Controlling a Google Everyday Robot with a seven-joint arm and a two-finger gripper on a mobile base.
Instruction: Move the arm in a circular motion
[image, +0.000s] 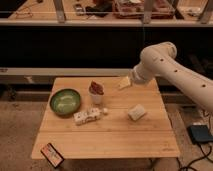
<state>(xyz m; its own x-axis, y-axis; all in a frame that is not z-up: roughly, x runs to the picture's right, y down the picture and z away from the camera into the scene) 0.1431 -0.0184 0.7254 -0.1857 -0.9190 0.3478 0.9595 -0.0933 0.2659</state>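
Table (115, 140): pale wood in planks, matt, with faint grain. Arm (167, 65): cream shell that looks like smooth moulded plastic, softly shiny on its rounded joints, dotted with small dark screws. Gripper (124, 83): cream like the arm, held over the table's far edge just right of the cup (96, 96). The cup is plain white and matt, with something dull red inside. Bowl (65, 102): green, smooth and glossy. Block (136, 112): off-white and matt; its material is unclear. Packet (51, 153): dark with red, slightly shiny like printed wrapping. Floor (20, 132): speckled, rough and dull. Shelf posts (60, 11): grey and metallic.
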